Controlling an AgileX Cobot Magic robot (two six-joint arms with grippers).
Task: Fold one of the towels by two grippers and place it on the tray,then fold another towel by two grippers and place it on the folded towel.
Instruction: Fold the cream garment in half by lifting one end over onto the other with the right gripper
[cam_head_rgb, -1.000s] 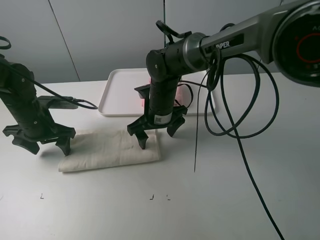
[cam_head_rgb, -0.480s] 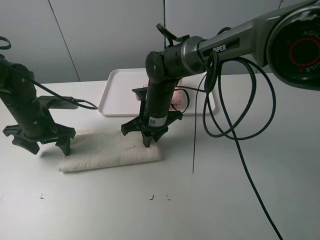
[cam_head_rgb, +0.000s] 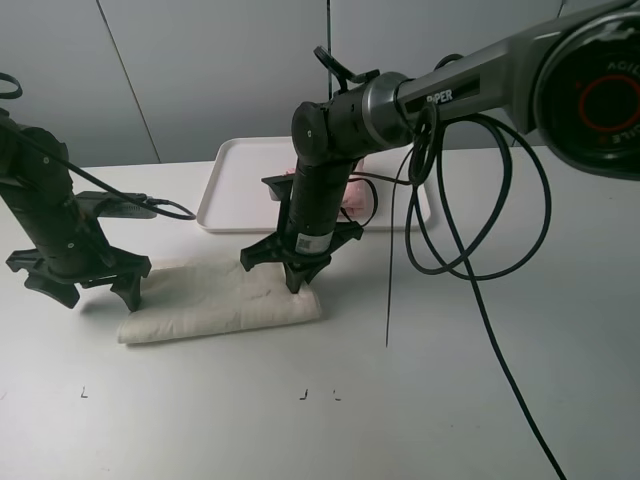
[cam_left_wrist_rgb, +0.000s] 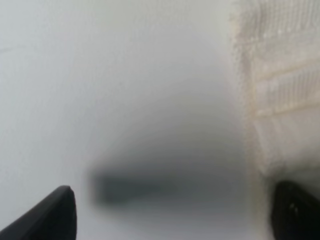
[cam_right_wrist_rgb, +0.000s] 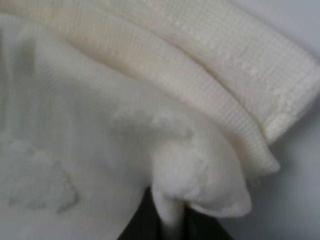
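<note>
**Grip status: right pinched on cream towel, left spread wide**

Right gripper (cam_head_rgb: 293, 283) is clamped on the cream towel (cam_head_rgb: 215, 300) at its right end; your right wrist view shows a bunched fold of the cloth (cam_right_wrist_rgb: 190, 185) squeezed between the dark fingertips. That arm reaches in from the upper right, its forearm pitched steeply down, standing nearly upright over the towel.

Left gripper (cam_head_rgb: 92, 285) is fully spread and holds nothing. Fingers (cam_left_wrist_rgb: 55, 212) straddle the towel's left edge (cam_left_wrist_rgb: 280, 90), low over the table (cam_head_rgb: 420, 400); you can't tell from these views whether they touch it. Left arm stands upright at the towel's left end.

Cream towel lies as a long folded strip on the table, just in front of the white tray (cam_head_rgb: 235, 185). Pink towel (cam_head_rgb: 355, 195) sits in the tray, mostly hidden behind the right arm.
</note>
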